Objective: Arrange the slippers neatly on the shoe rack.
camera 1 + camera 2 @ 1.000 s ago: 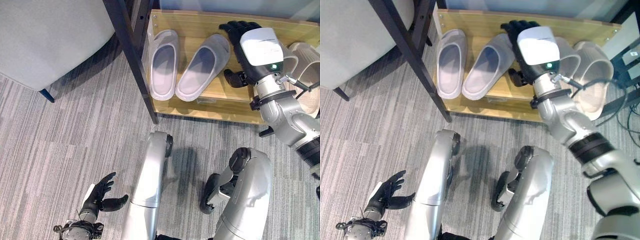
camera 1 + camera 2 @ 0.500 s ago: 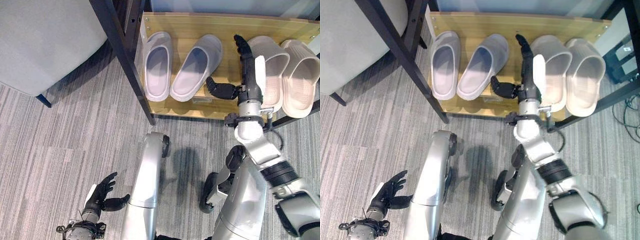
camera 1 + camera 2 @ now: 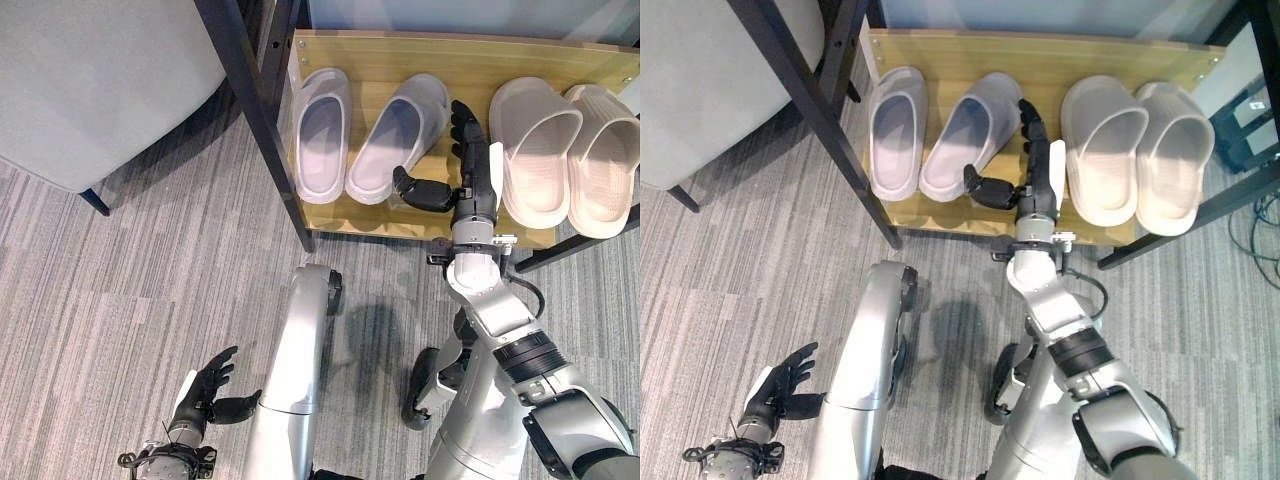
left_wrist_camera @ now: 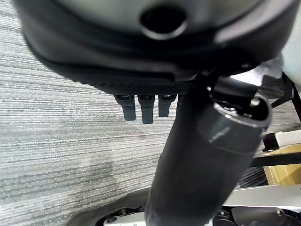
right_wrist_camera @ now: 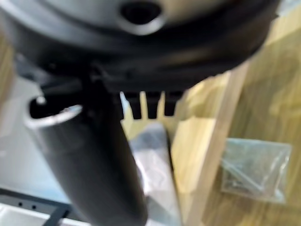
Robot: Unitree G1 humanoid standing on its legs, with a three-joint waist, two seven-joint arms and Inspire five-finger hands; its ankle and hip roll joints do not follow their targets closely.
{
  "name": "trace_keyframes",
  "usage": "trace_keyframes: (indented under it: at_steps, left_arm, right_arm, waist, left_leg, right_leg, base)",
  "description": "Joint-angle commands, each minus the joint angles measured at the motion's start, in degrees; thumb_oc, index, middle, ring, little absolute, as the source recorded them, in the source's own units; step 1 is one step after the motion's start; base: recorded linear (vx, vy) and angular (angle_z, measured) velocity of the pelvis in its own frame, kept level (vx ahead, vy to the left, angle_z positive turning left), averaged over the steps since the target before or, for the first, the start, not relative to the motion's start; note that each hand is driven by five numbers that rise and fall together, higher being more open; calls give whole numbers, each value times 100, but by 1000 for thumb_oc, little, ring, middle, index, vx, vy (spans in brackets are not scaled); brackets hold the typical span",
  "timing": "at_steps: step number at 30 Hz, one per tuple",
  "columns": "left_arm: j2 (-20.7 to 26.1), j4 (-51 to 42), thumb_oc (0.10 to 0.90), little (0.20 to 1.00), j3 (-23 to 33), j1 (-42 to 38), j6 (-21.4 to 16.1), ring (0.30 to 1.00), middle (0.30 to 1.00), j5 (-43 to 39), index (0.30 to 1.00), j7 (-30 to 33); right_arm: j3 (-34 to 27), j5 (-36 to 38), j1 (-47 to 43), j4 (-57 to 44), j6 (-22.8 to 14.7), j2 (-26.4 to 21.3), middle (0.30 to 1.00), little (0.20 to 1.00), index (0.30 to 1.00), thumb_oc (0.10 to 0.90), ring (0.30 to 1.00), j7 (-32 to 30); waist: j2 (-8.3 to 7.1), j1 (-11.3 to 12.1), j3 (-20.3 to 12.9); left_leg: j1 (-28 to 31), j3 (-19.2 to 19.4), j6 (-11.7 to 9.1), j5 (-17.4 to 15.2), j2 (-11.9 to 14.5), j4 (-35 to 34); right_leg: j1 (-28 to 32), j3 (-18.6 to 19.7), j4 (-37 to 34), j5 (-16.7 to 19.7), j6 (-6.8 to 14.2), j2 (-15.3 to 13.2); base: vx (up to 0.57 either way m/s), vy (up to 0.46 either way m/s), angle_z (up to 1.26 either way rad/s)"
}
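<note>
1. The left hand (image 3: 205, 392) hangs at the lower left of the frame, above the carpet floor (image 3: 120, 290). Its fingers are relaxed and apart and hold nothing.

2. The right hand (image 3: 468, 170) stands edge-on at the upper middle of the frame, in the gap between the two pairs on the shoe rack (image 3: 400, 45). Its fingers are straight and the thumb points toward the tilted grey slipper (image 3: 400, 135); it holds nothing.

3. I think the risk is here: if the thumb pushes the heel too hard, this slipper may slide off the front edge of the rack or knock the straight grey slipper (image 3: 322, 132).

4. The straight grey slipper runs front to back, toe toward the rack's back. The tilted one leans with its toe to the upper right, so the pair is not parallel.

5. The two beige slippers (image 3: 570, 150) at the upper right lie close together, toes to the back.
</note>
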Motion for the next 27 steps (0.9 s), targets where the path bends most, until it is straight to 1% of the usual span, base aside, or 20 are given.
trace_keyframes:
  at_steps: [1, 4, 8, 12, 14, 15, 17, 23, 27]
  left_arm:
    - [62, -508, 800, 900, -608, 53, -160, 900, 900, -45, 900, 184]
    - [75, -510, 800, 900, -635, 44, -152, 900, 900, -63, 900, 167]
    - [136, -525, 800, 900, -701, 27, -114, 900, 900, -117, 900, 91]
    - [178, -532, 800, 900, -724, 8, -102, 900, 900, -135, 900, 21]
    - [201, -551, 800, 900, -733, 13, -89, 900, 900, -155, 900, -13]
    - [200, -552, 800, 900, -732, 12, -89, 900, 900, -155, 900, -14]
    - [235, -537, 800, 900, -770, 8, -94, 900, 900, -185, 900, -60]
    - [291, -499, 800, 900, -820, -36, -112, 900, 900, -204, 900, -142]
    - [341, -468, 800, 900, -848, -58, -106, 900, 900, -220, 900, -178]
  right_arm:
    - [-118, 297, -773, -246, -828, -40, 900, 900, 900, 800, 900, -252]
    - [-137, 566, -861, -49, -917, -40, 900, 900, 900, 800, 900, -219]
    - [-115, 1380, -1079, 445, -1152, -15, 900, 900, 900, 800, 900, -19]
    - [-32, 1902, -1325, 790, -1301, -71, 900, 900, 900, 800, 900, 206]
    - [-10, 2135, -1461, 974, -1357, -60, 900, 900, 900, 800, 900, 269]
    - [-8, 2140, -1467, 982, -1362, -61, 900, 900, 900, 800, 900, 275]
    - [62, 2413, -1697, 1293, -1387, -77, 900, 900, 900, 800, 900, 406]
    - [355, 2566, -2097, 1795, -1288, -187, 900, 900, 900, 800, 900, 650]
    - [520, 2691, -2331, 1983, -1258, -152, 900, 900, 900, 800, 900, 813]
  waist:
    - [272, 366, -196]
    - [282, 384, -196]
    - [332, 448, -196]
    - [374, 485, -196]
    - [394, 510, -196]
    - [395, 511, -196]
    - [425, 548, -196]
    - [445, 618, -196]
    - [468, 686, -196]
  left_leg:
    - [-539, 170, 129, 343, -608, -945]
    - [-539, 172, 124, 333, -610, -947]
    - [-539, 154, 103, 306, -617, -935]
    - [-539, 123, 79, 300, -627, -934]
    - [-539, 110, 71, 305, -627, -948]
    - [-539, 109, 71, 305, -627, -949]
    - [-539, 82, 62, 303, -639, -941]
    - [-539, 42, 31, 292, -648, -945]
    - [-539, -5, 16, 280, -659, -936]
  right_leg:
    - [-50, 209, -321, 403, -439, -58]
    - [-50, 218, -312, 406, -442, -56]
    - [-50, 210, -291, 399, -446, -73]
    - [-50, 202, -270, 393, -445, -70]
    - [-50, 204, -266, 396, -447, -66]
    - [-50, 203, -267, 396, -447, -65]
    - [-50, 198, -253, 388, -450, -76]
    - [-50, 184, -238, 352, -463, -98]
    - [-50, 157, -231, 338, -465, -118]
  base:
    - [0, 0, 0]
    - [0, 0, 0]
    - [0, 0, 0]
    - [0, 0, 0]
    - [0, 0, 0]
    - [0, 0, 0]
    - [0, 0, 0]
    - [0, 0, 0]
    - [0, 0, 0]
